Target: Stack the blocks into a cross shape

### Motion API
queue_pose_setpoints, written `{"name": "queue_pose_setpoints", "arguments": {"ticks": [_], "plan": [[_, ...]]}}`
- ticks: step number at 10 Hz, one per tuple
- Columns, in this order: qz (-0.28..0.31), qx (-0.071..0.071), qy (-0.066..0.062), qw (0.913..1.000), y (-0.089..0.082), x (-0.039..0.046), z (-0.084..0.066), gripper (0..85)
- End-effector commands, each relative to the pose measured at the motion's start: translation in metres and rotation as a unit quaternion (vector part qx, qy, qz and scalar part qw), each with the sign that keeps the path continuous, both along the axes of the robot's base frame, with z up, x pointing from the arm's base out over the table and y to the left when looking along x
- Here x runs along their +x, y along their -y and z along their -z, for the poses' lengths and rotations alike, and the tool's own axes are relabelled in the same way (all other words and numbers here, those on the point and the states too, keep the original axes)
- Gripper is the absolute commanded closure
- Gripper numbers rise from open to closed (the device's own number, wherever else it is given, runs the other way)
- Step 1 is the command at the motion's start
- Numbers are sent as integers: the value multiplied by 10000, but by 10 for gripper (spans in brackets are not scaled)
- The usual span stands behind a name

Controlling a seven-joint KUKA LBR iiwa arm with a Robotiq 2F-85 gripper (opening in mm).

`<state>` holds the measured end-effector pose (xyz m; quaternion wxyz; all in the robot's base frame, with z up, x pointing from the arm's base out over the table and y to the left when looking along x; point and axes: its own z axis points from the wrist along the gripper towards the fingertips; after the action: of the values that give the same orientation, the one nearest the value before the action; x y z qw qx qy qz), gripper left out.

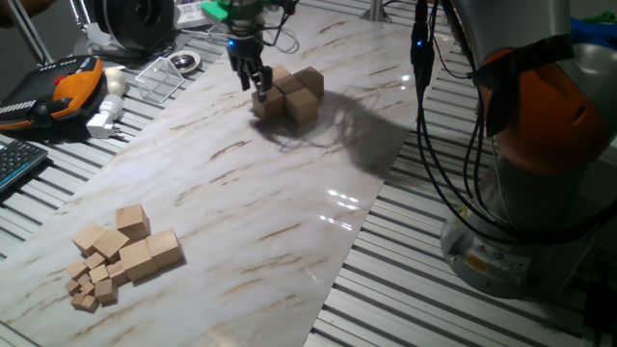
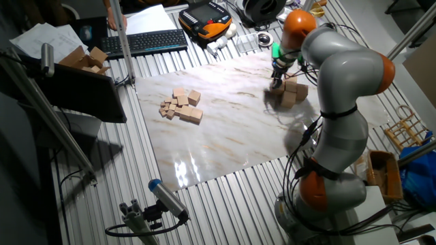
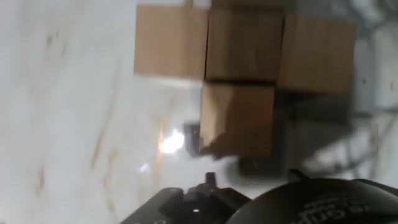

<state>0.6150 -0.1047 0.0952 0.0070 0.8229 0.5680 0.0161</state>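
Hand view shows you five plain tan wooden cubes [image 3: 242, 46] lying flush on the white marbled worktop [image 3: 74, 112]: three in a row, the others butted above and under the middle one, so the cross is fully laid. From one fixed view, the hand [image 1: 256, 87] hovers near that cluster, above the cube tops; whether its fingers are spread or closed on a cube you cannot tell. Spare tan cubes [image 1: 135, 246] lie well apart from the cluster, heaped with tinier ones. Expect these blocks to be light, rigid and rather slick on their smooth faces. Grip one across two opposite flat sides, squarely at mid-height, or it may twist and nudge its neighbours.
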Motion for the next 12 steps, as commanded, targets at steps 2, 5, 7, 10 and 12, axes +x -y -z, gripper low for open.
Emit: {"name": "queue_pose_setpoints", "arguments": {"ticks": [2, 5, 7, 10, 12], "plan": [[-36, -89, 144, 9999, -20, 85, 128, 850], [-172, -28, 275, 9995, 173, 124, 355, 850], [-110, 30, 214, 9997, 232, 89, 384, 850], [-87, 23, 191, 9998, 267, 58, 388, 850], [-88, 24, 160, 9998, 270, 38, 363, 850]]}}
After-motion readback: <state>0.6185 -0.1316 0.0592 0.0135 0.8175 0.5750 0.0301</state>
